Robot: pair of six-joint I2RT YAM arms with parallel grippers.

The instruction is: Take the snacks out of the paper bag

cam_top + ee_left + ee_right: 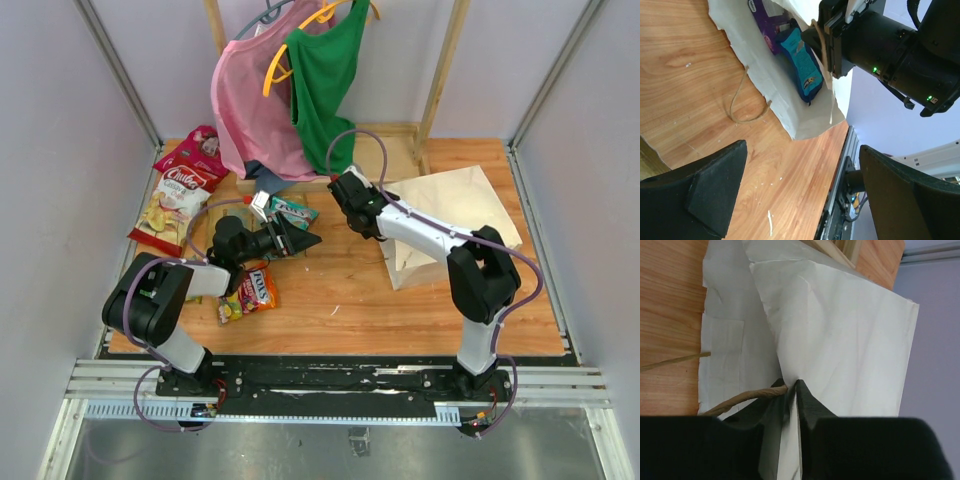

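The cream paper bag (455, 215) lies on its side at the right, its mouth facing left. My right gripper (792, 385) is shut on the upper edge of the mouth, beside a twisted handle (747, 397); it reaches in over the bag's left end (372, 205). Inside the lifted mouth lie a purple packet (765, 25) and a blue packet (802, 65). My left gripper (802, 150) stands open and holds nothing, low over the table, left of the bag (300, 240). Other snacks lie out on the table: a red packet (195, 150), a white-and-red one (175, 205), a teal one (295, 212) and small ones (250, 290).
A pink garment (255, 110) and a green one (325, 70) hang on hangers at the back from a wooden frame (440, 70). The bag's lower handle (745, 105) lies on the wood. Walls close in left and right; a metal rail (340, 385) runs along the near edge.
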